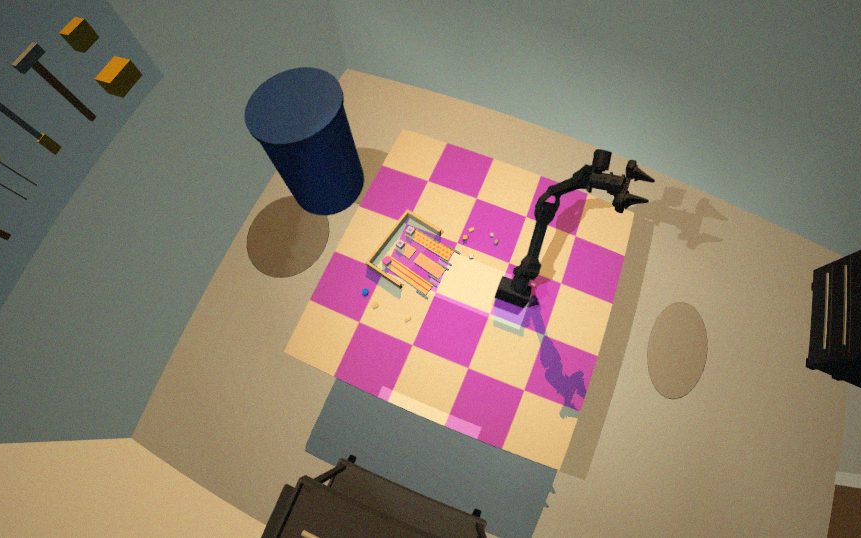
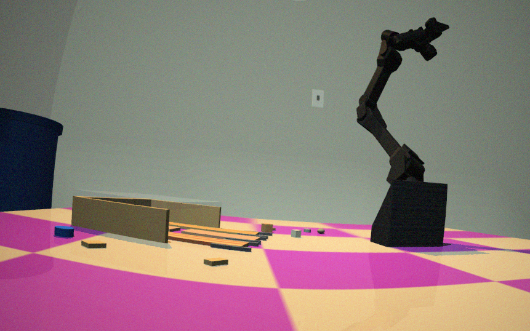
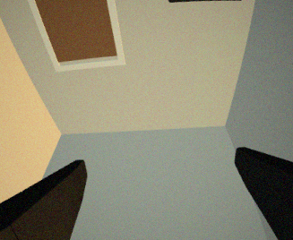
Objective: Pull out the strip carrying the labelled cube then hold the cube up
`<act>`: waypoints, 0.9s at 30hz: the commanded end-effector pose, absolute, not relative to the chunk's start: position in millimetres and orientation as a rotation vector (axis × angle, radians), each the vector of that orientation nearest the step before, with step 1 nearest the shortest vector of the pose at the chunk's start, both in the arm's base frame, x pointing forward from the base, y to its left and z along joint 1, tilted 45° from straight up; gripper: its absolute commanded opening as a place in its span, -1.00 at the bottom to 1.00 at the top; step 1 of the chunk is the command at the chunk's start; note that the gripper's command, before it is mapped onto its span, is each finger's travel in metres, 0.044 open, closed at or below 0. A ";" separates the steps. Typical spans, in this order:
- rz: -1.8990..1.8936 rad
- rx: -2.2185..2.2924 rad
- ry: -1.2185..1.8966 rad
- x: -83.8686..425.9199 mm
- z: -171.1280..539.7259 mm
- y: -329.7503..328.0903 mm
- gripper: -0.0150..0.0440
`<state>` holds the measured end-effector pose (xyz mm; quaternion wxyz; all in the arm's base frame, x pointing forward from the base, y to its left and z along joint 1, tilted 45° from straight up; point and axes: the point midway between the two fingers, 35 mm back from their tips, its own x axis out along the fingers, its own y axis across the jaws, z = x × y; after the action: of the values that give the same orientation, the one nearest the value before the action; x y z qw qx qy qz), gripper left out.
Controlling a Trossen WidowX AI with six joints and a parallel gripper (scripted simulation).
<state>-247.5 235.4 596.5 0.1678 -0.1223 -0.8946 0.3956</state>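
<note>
Your black six-joint arm (image 1: 538, 220) stood on its dark block base (image 2: 410, 213) at the middle of a pink-and-cream checkered mat (image 1: 460, 374), stretched up and away from the work. Its black parallel-jaw gripper (image 1: 640, 188) was raised high, pointing off the far edge of the mat, with its two fingers spread wide apart and nothing between them. In the wrist view you saw those dark fingers framing grey and beige walls.

The task's things sat on the other side of the base, well apart from the gripper. A low tan three-walled tray (image 1: 389, 237) held several flat orange strips (image 1: 419, 264), their ends poking out of the open side toward the base. Small cubes sat among the strips near the tray's closed end, but you could not tell which one carried the label. Small loose blocks (image 1: 480, 236) and a blue disc (image 1: 365, 291) lay scattered on the mat around the tray. A dark blue cylindrical bin (image 1: 306, 140) stood beyond the tray.
</note>
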 end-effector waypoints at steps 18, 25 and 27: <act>1.470 -0.844 -1.909 -157.5 524.0 361.1 0.86; 1.514 -1.037 -1.437 -83.9 464.3 415.7 0.86; 1.503 -1.079 -1.285 -57.1 444.1 427.4 0.86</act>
<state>-86.0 411.9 470.7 0.3945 -0.4043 -0.5734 0.5934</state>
